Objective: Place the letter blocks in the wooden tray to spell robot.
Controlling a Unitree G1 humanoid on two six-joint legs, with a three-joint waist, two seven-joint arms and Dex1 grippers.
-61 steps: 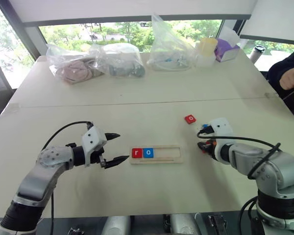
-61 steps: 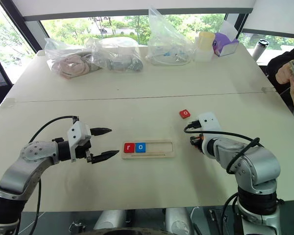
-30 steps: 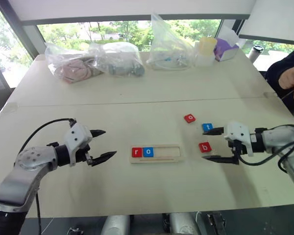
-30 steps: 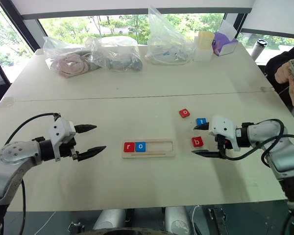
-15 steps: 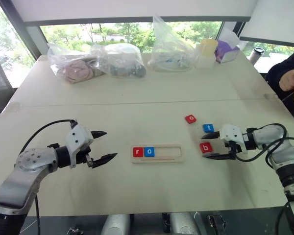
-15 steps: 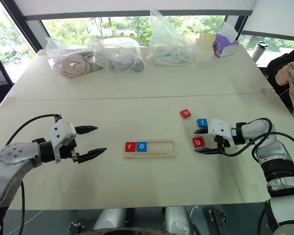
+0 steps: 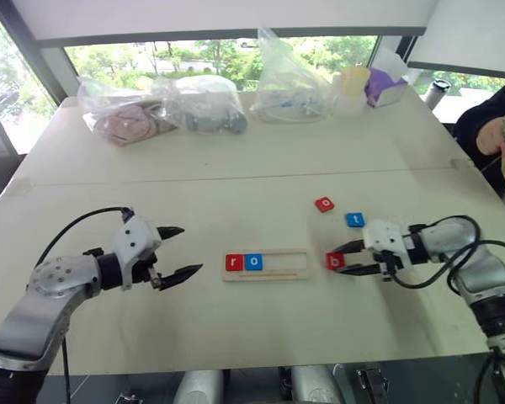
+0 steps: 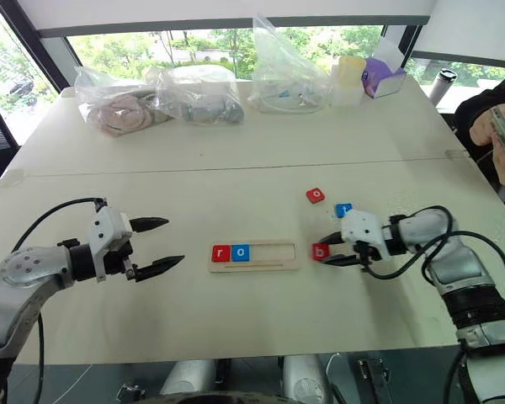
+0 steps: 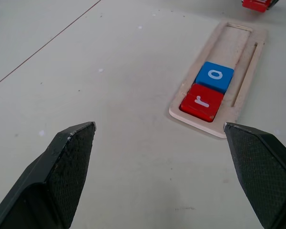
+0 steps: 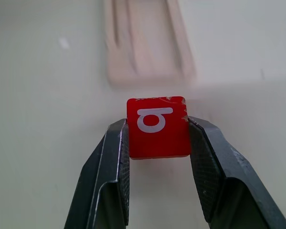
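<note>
While clamped between the right claw [image 10: 157, 138]'s black fingers, red square "b" block [image 10: 158, 127] sits just right of long light-wood tray [image 7: 279, 263], lying left-right on pale tabletop [image 7: 236, 185]. Holds red "r" [image 7: 234, 263], blue "o" [image 7: 253, 262] at left end. Left claw [image 7: 178, 252] spread, empty. Red "o" tile [image 7: 324, 204], blue "t" tile [image 7: 355, 220] farther right.

Bare desk [image 7: 261, 316] is seen on both long sides of the wooden tray [image 7: 267, 263]. Its 3 slots right of the red r [image 7: 234, 263] and blue o [image 7: 253, 262] are unfilled. Just past its right end, passage is blocked by the right end effector [image 8: 323, 251] clamped on the red b [image 8: 321, 251].
</note>
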